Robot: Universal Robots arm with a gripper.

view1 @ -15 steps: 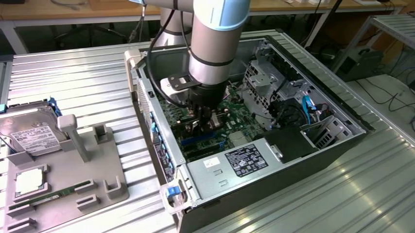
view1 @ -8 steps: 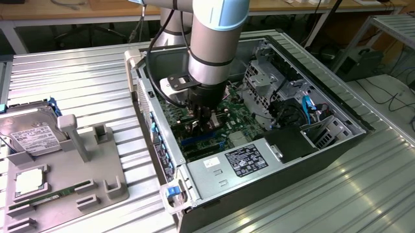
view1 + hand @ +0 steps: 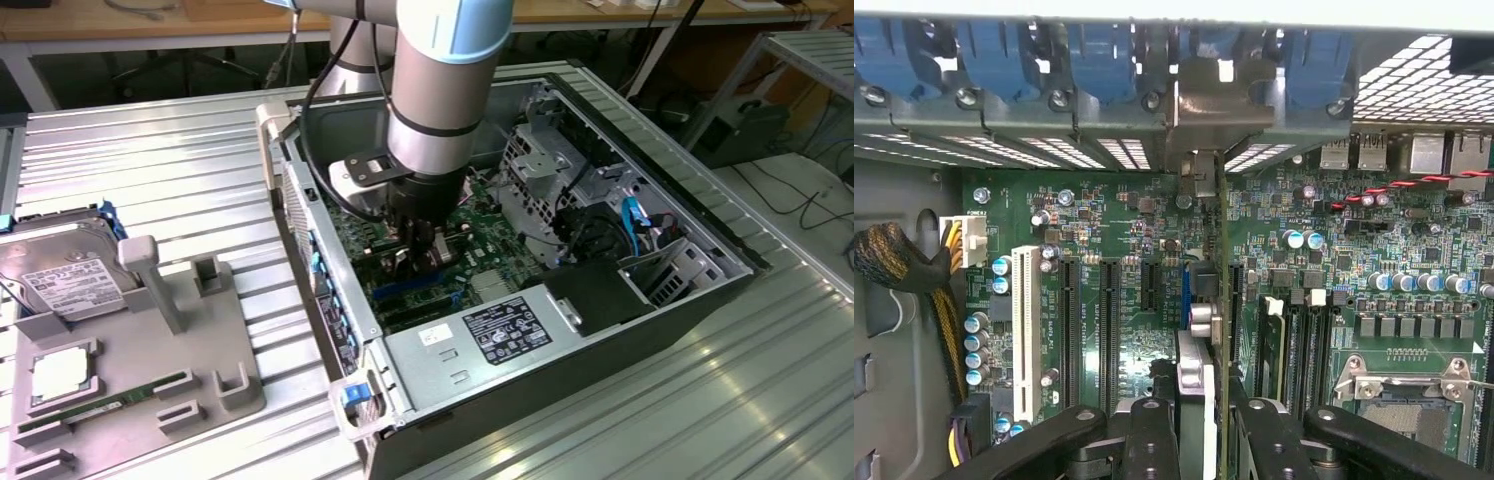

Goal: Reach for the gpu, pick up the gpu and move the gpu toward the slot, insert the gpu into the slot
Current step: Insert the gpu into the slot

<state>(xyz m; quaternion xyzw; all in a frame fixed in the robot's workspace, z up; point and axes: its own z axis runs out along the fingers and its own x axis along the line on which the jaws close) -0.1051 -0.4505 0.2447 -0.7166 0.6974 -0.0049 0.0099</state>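
**GPU held edge-on over the blue slot**

GPU (image 3: 1222, 300) sits pinched in my hand (image 3: 1204, 425) — the fingers are closed on its top edge, and from the wrist view I see the card edge-on, a thin vertical line running from the hand to its silver bracket (image 3: 1199, 110) at the rear wall of the case. In the exterior view the hand (image 3: 420, 255) is down inside the open computer case (image 3: 694, 250), low over the green motherboard (image 3: 1114, 220).

The slot (image 3: 1185, 295) shows as a short blue strip just beside the card's lower edge, between the black expansion slots (image 3: 1089, 330) and the memory slots (image 3: 1299, 345). I cannot tell whether the card's contacts are touching the slot or hanging just above it.

By my reading, I am in the insertion step — carrying is done, seating is not confirmed. The next move calls for a straight push down with the card kept upright, edge lined along the slot and bracket square to the rear opening. Any tilt could jam it.
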